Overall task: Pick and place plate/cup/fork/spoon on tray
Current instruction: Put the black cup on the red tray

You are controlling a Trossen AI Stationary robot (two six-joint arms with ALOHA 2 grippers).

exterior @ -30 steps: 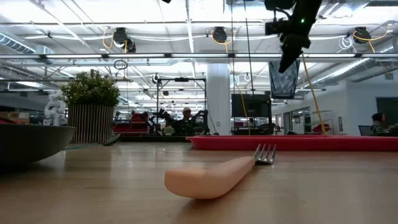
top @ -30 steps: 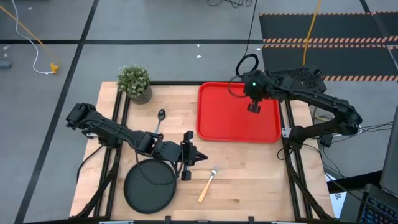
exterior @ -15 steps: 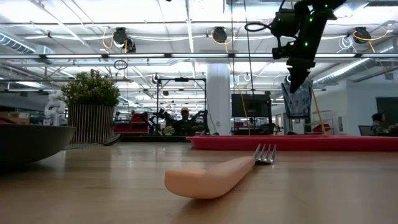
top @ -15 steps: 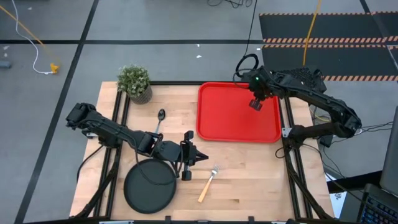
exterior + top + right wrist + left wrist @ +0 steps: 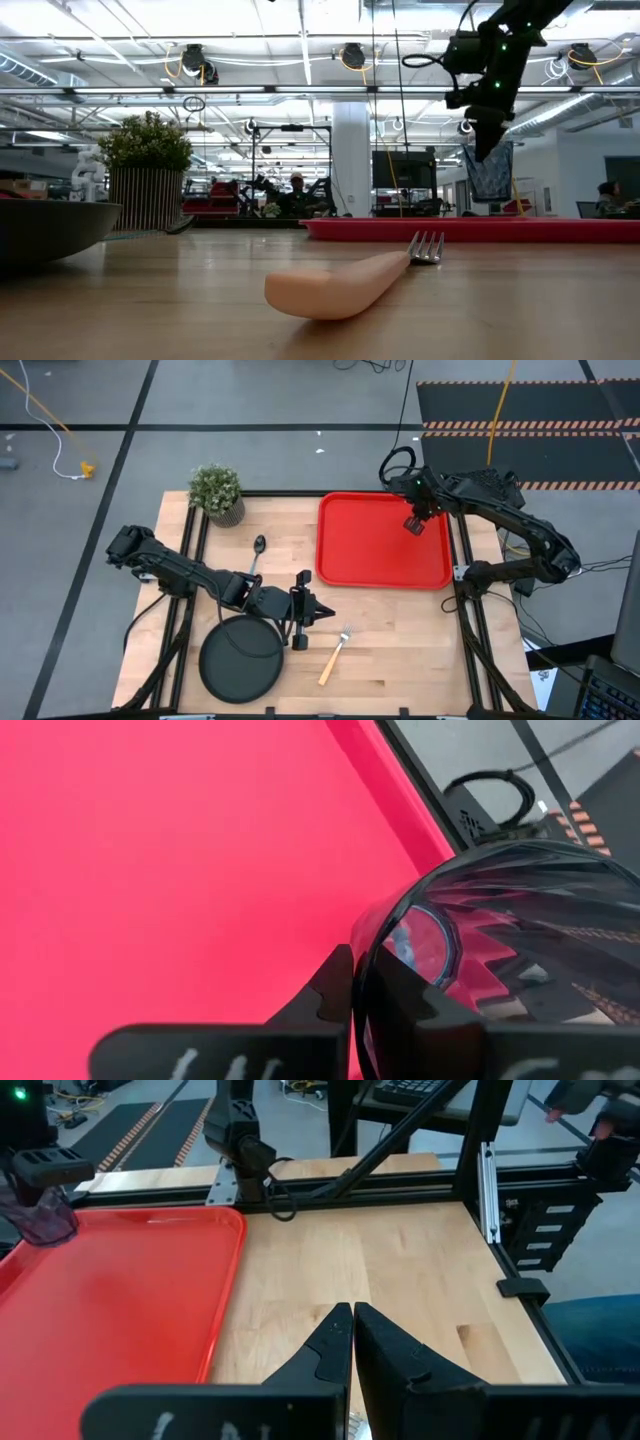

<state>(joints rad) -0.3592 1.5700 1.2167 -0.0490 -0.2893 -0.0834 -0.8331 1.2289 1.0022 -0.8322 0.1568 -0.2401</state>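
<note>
The cup (image 5: 500,950) is held pinched by its rim in the right gripper (image 5: 414,523), above the far right corner of the tray (image 5: 370,565). It is judged light, rigid and smooth-walled, so a rim pinch may slip if tilted. Nothing is seen lying in the tray.

The left gripper (image 5: 305,611) is held high over the bench (image 5: 400,640) with its fingers (image 5: 335,1342) closed on nothing, between the plate (image 5: 241,658) and the fork (image 5: 333,656). The plate appears empty, and is best taken by its edge. The spoon (image 5: 256,552) lies near the potted plant (image 5: 217,492).
</note>
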